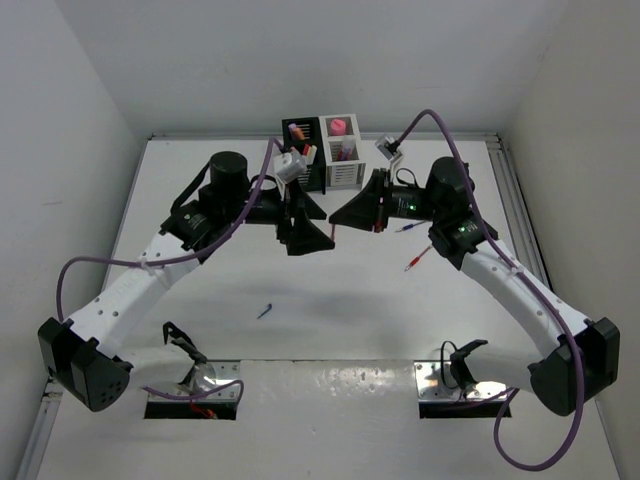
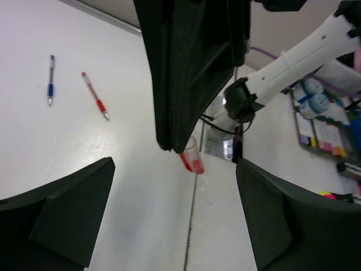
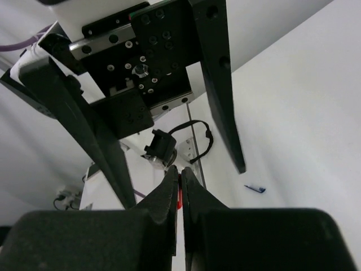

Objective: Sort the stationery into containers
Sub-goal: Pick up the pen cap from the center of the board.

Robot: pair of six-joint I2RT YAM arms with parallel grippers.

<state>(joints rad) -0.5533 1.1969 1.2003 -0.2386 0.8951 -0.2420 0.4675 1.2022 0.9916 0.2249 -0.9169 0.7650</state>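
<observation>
Containers: black holder [image 1: 316, 178] and white holder [image 1: 345, 176], slotted sides, joined side by side, upright at the far middle of the table [image 1: 330, 330]. The black one contains a pink-orange piece [image 1: 295, 130] and red-and-white items. The white one contains a stubby pink piece [image 1: 338, 127] at the back.

Loose on the table: a blue pen [image 2: 51, 80] and a second red pen [image 2: 94, 96], near each other but apart, both lying flat. A short blue pen [image 1: 265, 311] lies alone, nearer my bases.

One red pen [image 2: 192, 158] is clamped in my right pincer [image 3: 178, 169], off the table.
</observation>
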